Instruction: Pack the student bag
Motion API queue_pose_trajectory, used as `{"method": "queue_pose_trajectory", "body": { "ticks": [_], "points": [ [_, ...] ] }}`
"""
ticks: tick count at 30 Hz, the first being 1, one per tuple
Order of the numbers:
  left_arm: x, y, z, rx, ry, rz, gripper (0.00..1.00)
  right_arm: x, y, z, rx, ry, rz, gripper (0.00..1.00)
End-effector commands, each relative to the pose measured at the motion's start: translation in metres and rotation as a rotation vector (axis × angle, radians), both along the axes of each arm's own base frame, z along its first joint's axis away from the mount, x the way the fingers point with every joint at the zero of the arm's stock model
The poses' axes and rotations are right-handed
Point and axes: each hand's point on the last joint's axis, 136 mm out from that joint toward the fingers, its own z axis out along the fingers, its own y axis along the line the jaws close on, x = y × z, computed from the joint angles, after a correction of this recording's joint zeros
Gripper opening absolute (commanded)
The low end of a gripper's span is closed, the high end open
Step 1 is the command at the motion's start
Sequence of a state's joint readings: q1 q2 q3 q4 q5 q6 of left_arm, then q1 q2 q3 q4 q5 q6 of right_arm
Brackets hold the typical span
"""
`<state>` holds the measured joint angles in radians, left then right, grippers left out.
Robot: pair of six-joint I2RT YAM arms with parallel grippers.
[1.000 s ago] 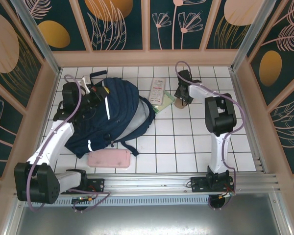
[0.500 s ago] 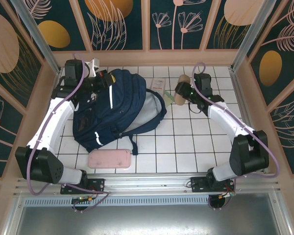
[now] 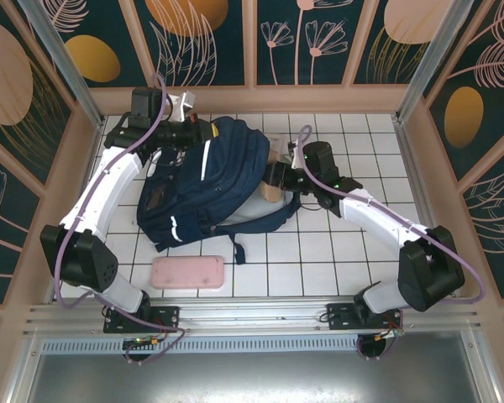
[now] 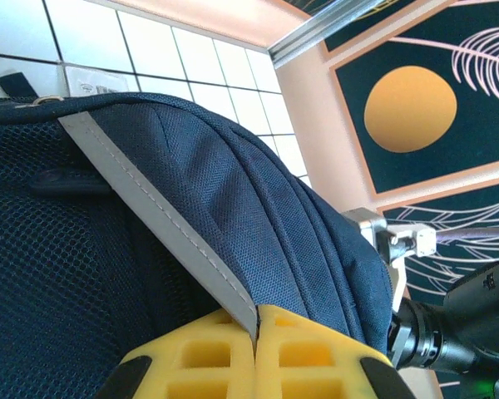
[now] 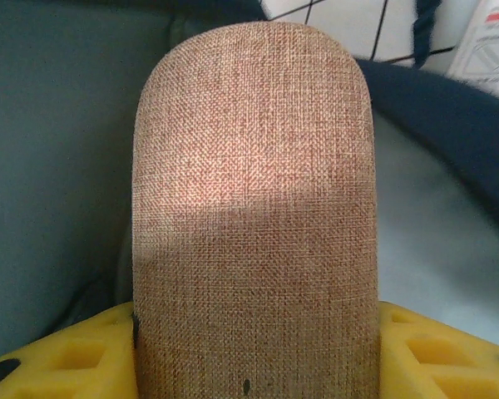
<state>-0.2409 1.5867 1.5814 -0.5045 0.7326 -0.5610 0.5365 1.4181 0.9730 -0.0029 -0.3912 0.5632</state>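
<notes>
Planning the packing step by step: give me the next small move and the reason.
Probably ease the right arm forward, pushing the brown woven case into the student bag: the right jaws hold it at the grey-lined opening, while the left jaws pinch the bag's reflective stripe.

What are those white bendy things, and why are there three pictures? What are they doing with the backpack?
Those are two robot arms with pincher hands called grippers. One picture looks down from above. The other two come from little cameras on each wrist. On the white tiled table lie a big blue backpack and a pink pouch. The left gripper is pinched shut on the backpack's fabric near its top. The right gripper holds a brown woven case, its rounded end pointing into the bag's grey inside.
</notes>
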Motion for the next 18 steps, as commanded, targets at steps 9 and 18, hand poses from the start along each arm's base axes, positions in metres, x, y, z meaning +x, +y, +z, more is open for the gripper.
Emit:
{"method": "queue_pose_trajectory", "body": {
  "ticks": [9, 18],
  "points": [
    [-0.004, -0.015, 0.075, -0.113, -0.278, -0.107, 0.00, 0.011, 0.038, -0.025, 0.019, 0.265, -0.205, 0.35],
    [-0.012, -0.012, 0.083, -0.118, -0.300, -0.104, 0.00, 0.024, 0.059, -0.069, -0.047, 0.342, -0.218, 0.66]
  ]
}}
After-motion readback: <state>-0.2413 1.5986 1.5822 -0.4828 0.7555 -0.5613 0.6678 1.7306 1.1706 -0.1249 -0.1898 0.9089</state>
